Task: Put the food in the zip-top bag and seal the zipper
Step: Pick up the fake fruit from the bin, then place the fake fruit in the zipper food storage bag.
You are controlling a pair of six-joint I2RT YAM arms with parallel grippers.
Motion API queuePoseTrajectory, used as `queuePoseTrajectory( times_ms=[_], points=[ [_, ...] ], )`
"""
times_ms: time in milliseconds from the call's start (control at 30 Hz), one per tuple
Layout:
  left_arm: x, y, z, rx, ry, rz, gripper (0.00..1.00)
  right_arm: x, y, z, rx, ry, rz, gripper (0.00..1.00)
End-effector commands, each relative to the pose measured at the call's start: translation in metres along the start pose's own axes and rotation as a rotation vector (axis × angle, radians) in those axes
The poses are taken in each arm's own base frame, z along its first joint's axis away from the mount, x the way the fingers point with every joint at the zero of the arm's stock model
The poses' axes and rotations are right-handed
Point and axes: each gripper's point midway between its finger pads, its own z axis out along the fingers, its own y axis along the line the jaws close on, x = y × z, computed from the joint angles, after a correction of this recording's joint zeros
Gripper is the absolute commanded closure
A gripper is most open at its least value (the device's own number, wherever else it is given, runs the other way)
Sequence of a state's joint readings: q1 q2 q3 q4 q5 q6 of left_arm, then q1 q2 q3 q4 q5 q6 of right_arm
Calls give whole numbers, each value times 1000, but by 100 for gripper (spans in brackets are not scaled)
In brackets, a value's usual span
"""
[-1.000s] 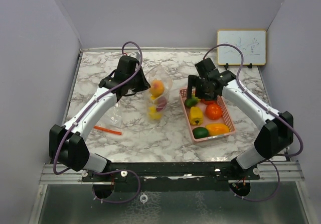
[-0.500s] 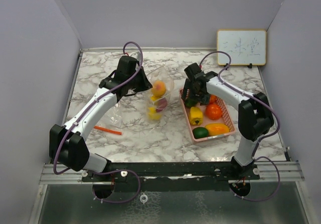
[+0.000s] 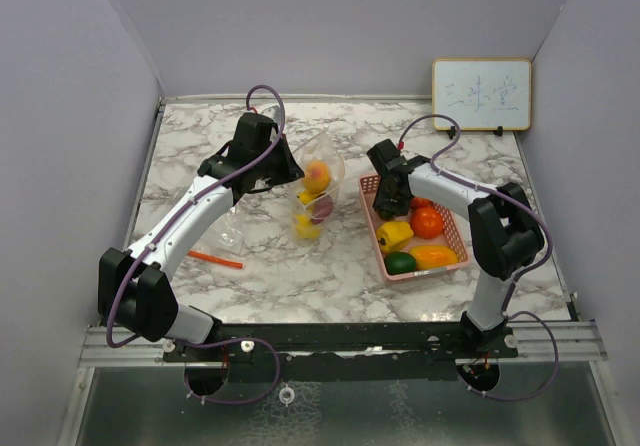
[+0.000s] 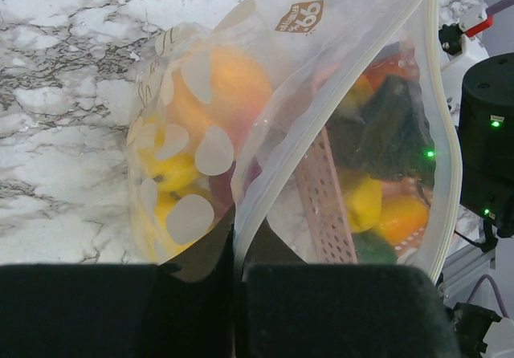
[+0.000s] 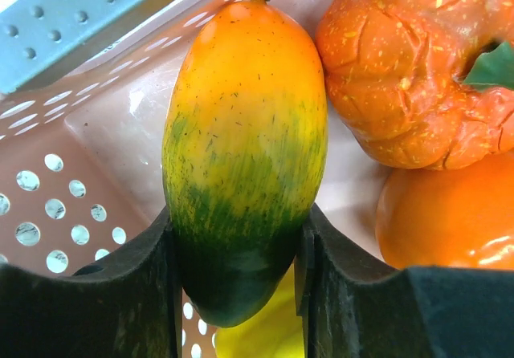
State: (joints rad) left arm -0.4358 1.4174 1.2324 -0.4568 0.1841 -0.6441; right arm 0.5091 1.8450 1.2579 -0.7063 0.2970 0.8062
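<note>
The clear zip-top bag [image 3: 318,166] stands open in mid-table, with an orange, a yellow and a dark purple piece of food inside [image 3: 316,178]. My left gripper [image 3: 284,175] is shut on the bag's rim [image 4: 241,213], holding the mouth up. More food lies in the pink basket [image 3: 417,272]. My right gripper [image 3: 386,204] is down in the basket's far left end, and its fingers [image 5: 152,294] press both sides of a green-to-orange mango [image 5: 245,149]. In the left wrist view my left gripper [image 4: 238,270] shows the rim pinched between its pads.
In the basket lie a yellow pepper [image 3: 393,234], an orange tomato [image 3: 427,222], a green piece [image 3: 400,263] and an orange piece [image 3: 434,257]. An orange stick [image 3: 215,258] lies at the left front. A small whiteboard [image 3: 481,94] leans at the back right.
My right gripper has dropped into the basket's left end and closed onto the mango. The left arm and the bag have held still.
</note>
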Motion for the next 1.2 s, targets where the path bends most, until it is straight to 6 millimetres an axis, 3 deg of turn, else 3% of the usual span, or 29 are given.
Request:
queuePoseTrajectory(
  times_ms=[0,167,233,300,400,467,567,667,767,833,900,1000,1033,1167],
  points=[
    [2,-7,-6,38,-1,7,100,-18,-6,-13,11,-86,-5,76],
    [1,-7,-7,37,-2,6,100,-38,-2,-71,-76,-147,-58,79],
    [0,-7,-8,38,-6,7,100,-42,9,-102,-177,-161,-96,80],
    [-1,-8,-9,40,-9,8,100,-48,32,-142,-348,-216,-157,81],
    [-2,-9,-9,43,-15,9,100,-50,77,-218,-686,-330,-264,81],
    [-2,-10,-8,45,-13,8,100,-48,100,-250,-816,-355,-328,80],
    [-2,-10,-7,49,-12,8,100,-39,135,-278,-916,-361,-430,79],
    [-1,-10,-6,53,-9,5,100,-41,162,-286,-956,-386,-436,77],
    [-1,-11,-6,54,-12,-2,100,-50,173,-263,-893,-373,-363,61],
    [-2,-12,-7,58,-15,-3,100,-55,170,-242,-792,-351,-326,55],
    [-3,-12,-9,58,-19,0,100,-56,163,-229,-714,-332,-310,43],
    [-3,-11,-11,52,-21,2,100,-59,155,-227,-673,-346,-305,7],
    [-3,-11,-11,52,-20,0,100,-61,153,-229,-669,-356,-310,0],
    [-2,-11,-10,53,-17,0,100,-72,137,-246,-633,-411,-300,0]
  ],
)
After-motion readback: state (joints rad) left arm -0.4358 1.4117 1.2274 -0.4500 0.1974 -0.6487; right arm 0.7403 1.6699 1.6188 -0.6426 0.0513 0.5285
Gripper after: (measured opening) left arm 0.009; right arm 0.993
